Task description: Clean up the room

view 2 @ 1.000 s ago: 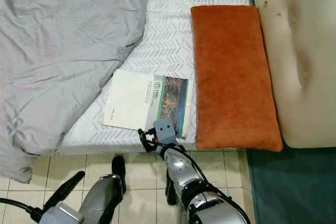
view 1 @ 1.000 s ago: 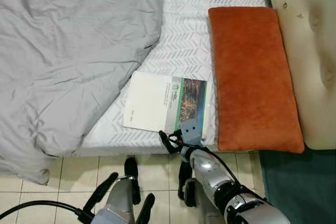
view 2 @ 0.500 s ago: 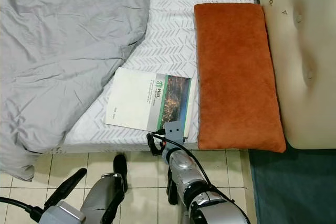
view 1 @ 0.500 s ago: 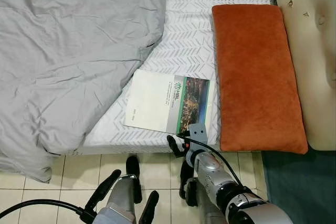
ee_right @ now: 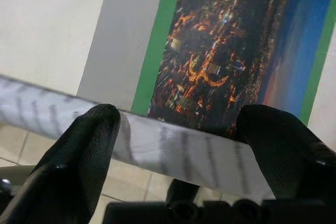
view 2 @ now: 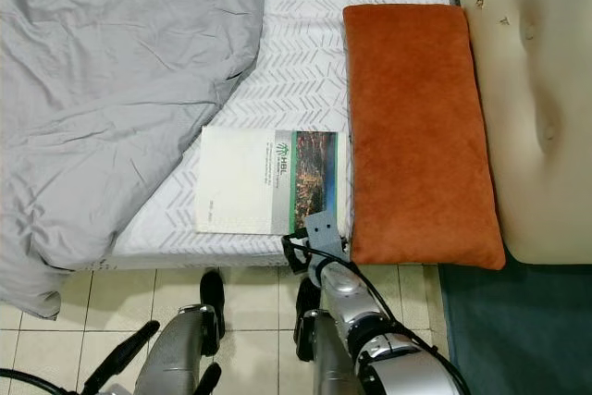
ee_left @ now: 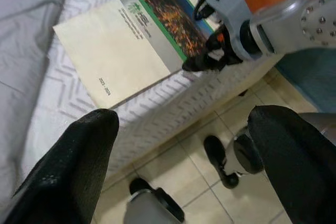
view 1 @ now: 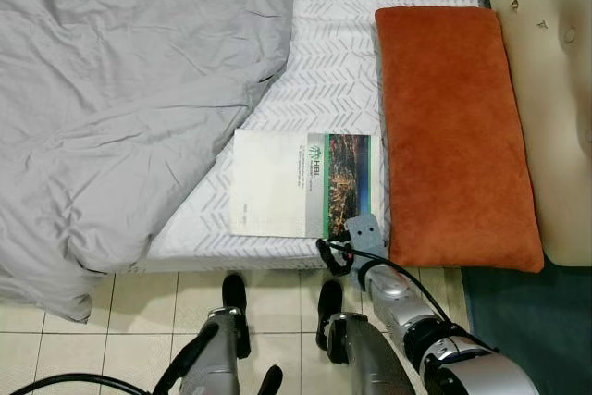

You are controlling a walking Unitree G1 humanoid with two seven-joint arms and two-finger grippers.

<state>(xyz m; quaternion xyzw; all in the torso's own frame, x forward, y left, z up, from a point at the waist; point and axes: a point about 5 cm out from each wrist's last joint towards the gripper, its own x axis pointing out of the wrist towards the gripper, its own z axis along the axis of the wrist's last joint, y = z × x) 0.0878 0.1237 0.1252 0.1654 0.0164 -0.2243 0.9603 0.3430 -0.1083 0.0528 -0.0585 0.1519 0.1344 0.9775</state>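
Booklet [view 1: 301,184] lies flat on mattress [view 1: 351,62]; right tool [ee_left: 202,62] spread wide at its near edge.

We see a booklet [view 1: 303,183] with a cream-white cover and a green-edged photo of orange city lights under a blue sky. It lies on a mattress [view 1: 342,53] of white with a pale grey chevron pattern. A plain grey duvet [view 1: 120,90] and a rust-orange pillow [view 1: 453,127] lie there too. The headboard [view 1: 555,90] is cream, the floor tiles [view 1: 139,312] beige, the rug [view 1: 536,312] dark teal.
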